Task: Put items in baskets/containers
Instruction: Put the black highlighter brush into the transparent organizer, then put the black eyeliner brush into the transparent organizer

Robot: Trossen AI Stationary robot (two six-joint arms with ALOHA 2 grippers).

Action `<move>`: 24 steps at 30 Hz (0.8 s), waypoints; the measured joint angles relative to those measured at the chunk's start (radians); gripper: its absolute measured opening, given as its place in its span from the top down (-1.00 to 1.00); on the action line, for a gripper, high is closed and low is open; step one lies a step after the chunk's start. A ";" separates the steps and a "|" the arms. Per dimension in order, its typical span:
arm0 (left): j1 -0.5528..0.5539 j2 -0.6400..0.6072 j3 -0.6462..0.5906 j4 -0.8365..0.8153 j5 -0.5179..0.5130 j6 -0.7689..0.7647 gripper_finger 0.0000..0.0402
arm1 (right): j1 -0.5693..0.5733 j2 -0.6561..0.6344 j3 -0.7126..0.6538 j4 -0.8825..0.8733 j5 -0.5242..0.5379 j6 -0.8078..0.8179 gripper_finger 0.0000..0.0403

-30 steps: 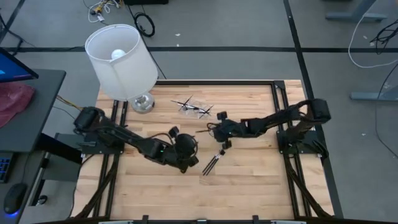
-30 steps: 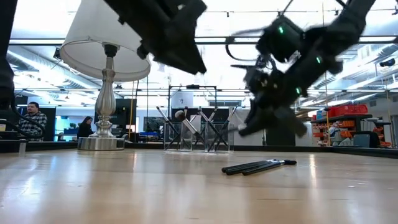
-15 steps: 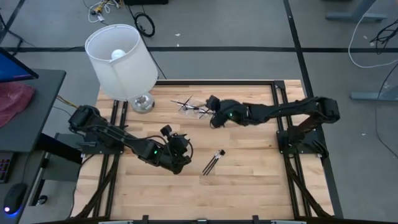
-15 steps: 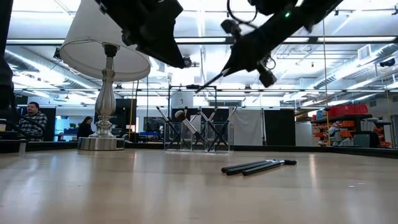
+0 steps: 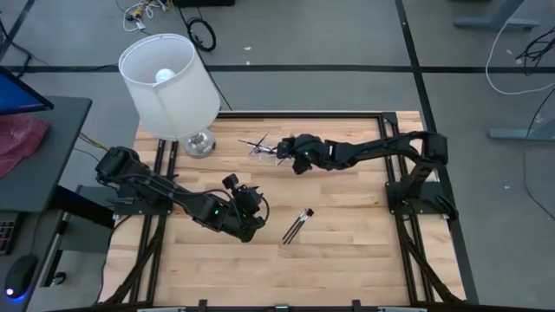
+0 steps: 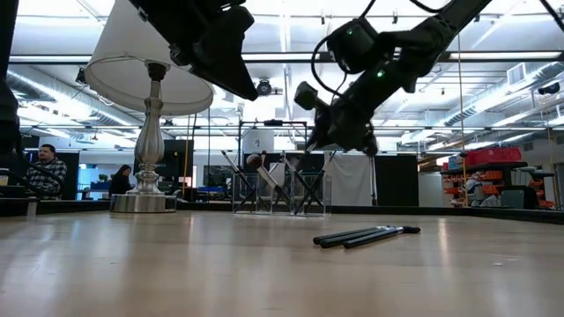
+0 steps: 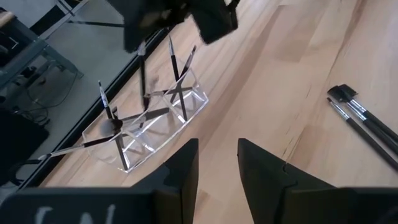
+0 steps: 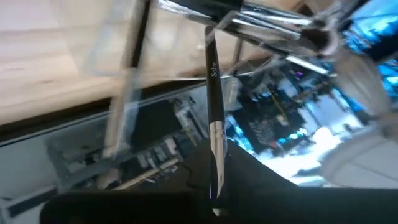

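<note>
Right gripper (image 5: pixel 289 156) clamps a brush (image 8: pixel 213 118) over the container (image 5: pixel 267 149); left gripper (image 5: pixel 251 201), fingers apart, hovers mid-table near loose brushes (image 5: pixel 295 227).

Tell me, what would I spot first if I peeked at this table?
Probably the big white-shaded lamp at the table's far left corner. Next, the right gripper holding a thin makeup brush over the clear container, where other brushes already stand. More brushes lie mid-table, near the left gripper.
</note>
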 joint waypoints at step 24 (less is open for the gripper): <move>0.001 0.000 0.000 -0.004 0.000 -0.022 0.43 | 0.003 0.026 0.000 0.154 -0.039 0.366 0.39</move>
